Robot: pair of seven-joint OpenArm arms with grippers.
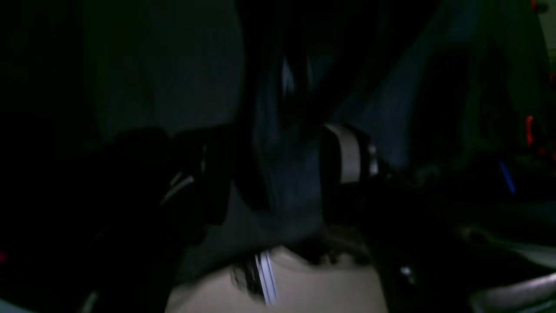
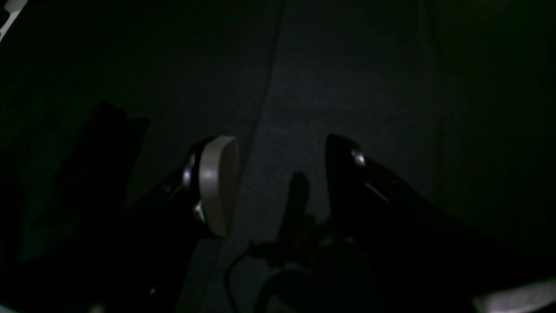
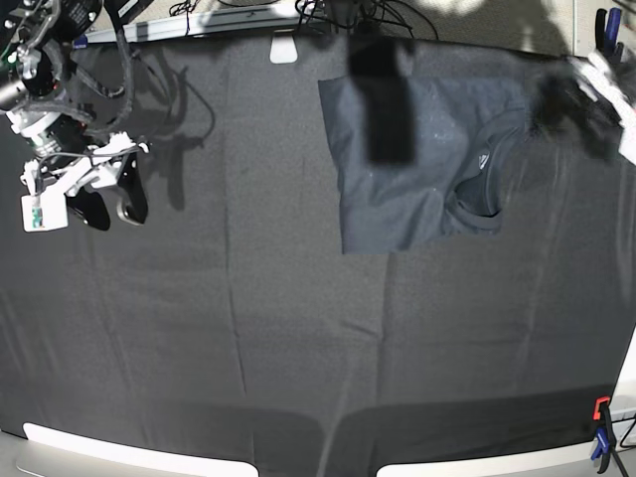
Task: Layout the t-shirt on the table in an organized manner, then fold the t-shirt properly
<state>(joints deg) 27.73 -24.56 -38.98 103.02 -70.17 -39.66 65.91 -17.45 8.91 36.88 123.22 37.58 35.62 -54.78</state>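
Observation:
The dark navy t-shirt [image 3: 397, 199] lies folded into a rough rectangle at the far centre-right of the table [image 3: 248, 328], neck opening toward the right. A dark blurred shape crosses its far part. My left gripper [image 3: 561, 99] is a blur above the shirt's right edge. In the left wrist view the left gripper [image 1: 278, 169] has its fingers wide apart, open, with navy t-shirt [image 1: 286, 208] cloth showing between and beyond them. My right gripper [image 3: 114, 214] hangs over bare black table at the far left. The right gripper [image 2: 280, 143] is open, nothing between its fingers.
Red and blue clamps [image 3: 601, 427] grip the near right corner, and another clamp [image 3: 608, 25] sits at the far right. Cables [image 3: 348, 12] and a pale tab [image 3: 283, 50] lie along the far edge. A pale rim [image 3: 129, 447] runs along the front.

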